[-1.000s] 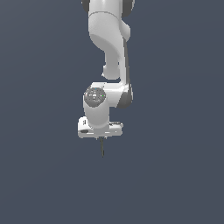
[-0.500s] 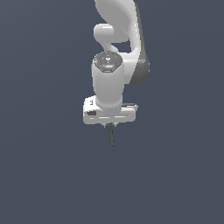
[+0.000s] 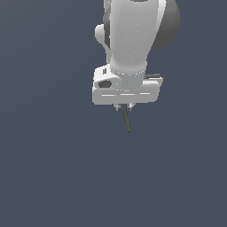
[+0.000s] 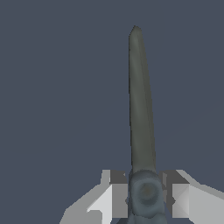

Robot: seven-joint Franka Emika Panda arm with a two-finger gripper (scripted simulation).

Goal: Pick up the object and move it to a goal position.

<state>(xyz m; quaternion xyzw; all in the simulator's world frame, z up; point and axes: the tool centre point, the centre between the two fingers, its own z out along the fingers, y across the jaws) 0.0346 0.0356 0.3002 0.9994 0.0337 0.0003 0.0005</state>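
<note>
Gripper (image 3: 125,106), centre frame, clamps the scissors (image 4: 141,109) at the pivot, blades dangling: light, stiff, slick metal, probably prone to swivelling.

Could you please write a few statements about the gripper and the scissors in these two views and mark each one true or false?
1. The white gripper is shut on the small scissors with thin dark grey blades. True.
2. The scissors lie flat on a surface, apart from the gripper. False: they hang from the closed fingers.
3. The blades point away from the gripper, past the fingertips. True.
4. The orange loop handles show plainly in the wrist view. False: only the grey blades and pivot show there.
</note>
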